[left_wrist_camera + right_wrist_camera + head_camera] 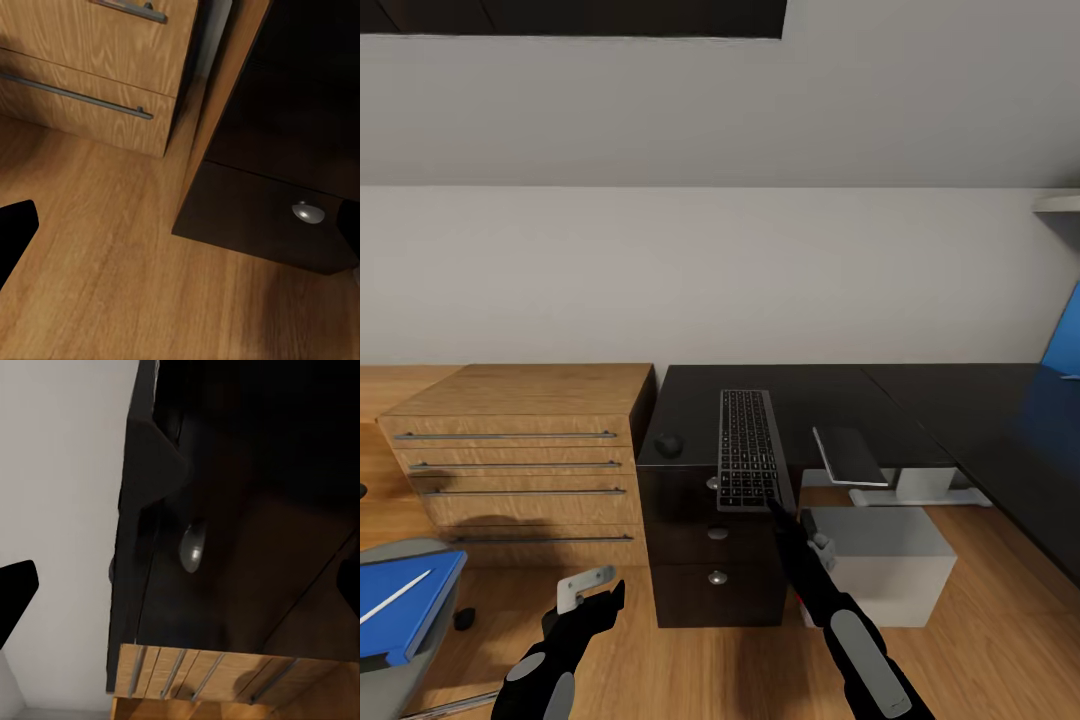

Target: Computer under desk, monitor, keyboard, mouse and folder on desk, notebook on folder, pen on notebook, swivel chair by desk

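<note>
Two items, keyboard (747, 450) and mouse (669, 445), on desk (840, 395); folder (405, 605), pen (395, 597) remain on chair. Both grippers' state: cannot tell.

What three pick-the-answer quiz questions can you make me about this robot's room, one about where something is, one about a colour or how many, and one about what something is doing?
1. Where is the mouse?
A. on the floor
B. on the desk, left of the keyboard
C. on the wooden chest

2. How many long steel handles does the wooden chest show in the head view?
A. four
B. one
C. seven

3. How does the keyboard lie?
A. standing on its edge
B. tucked in a drawer
C. flat, its near end sticking out past the desk edge

Answers: 1 B, the small black mouse sits on the black top beside the keyboard. 2 A, four handles run across the drawer fronts. 3 C, its near end overhangs by the right gripper.
</note>
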{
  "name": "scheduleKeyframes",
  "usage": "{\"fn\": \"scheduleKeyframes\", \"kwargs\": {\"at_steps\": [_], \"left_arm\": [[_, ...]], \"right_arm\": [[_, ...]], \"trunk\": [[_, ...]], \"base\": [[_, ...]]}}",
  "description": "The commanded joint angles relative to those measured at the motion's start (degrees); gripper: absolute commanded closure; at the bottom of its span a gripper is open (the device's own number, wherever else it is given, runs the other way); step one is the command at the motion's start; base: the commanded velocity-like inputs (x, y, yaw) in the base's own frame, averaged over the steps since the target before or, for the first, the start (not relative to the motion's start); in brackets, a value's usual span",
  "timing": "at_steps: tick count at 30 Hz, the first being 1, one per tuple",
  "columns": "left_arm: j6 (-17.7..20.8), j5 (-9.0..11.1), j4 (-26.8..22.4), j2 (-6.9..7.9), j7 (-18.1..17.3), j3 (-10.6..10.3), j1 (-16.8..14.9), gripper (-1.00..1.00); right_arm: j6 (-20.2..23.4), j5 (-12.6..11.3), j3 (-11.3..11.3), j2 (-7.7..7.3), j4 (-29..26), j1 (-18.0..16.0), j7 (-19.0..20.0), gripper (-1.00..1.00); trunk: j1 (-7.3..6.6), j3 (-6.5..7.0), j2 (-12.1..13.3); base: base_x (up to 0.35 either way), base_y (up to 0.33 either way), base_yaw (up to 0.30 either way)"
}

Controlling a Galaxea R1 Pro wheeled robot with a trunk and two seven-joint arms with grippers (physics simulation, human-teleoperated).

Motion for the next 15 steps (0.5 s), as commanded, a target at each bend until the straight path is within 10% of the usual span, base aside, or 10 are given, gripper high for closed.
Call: {"fn": "scheduleKeyframes", "kwargs": {"at_steps": [1, 15], "left_arm": [[0.2, 0.6, -0.1, 0.0, 0.4, 0.0, 0.0, -1.0], [0.3, 0.6, -0.1, 0.0, 0.4, 0.0, 0.0, -1.0]], "right_arm": [[0.2, -0.6, -0.1, 0.01, 0.2, 0.0, 0.2, -1.0], [0.2, -0.6, -0.3, 0.1, 0.5, 0.0, 0.2, -1.0]], "trunk": [[-0.01, -0.06, 0.0], [-0.01, -0.06, 0.0]], "base": [[0.0, 0.0, 0.0], [0.0, 0.0, 0.0]]}}
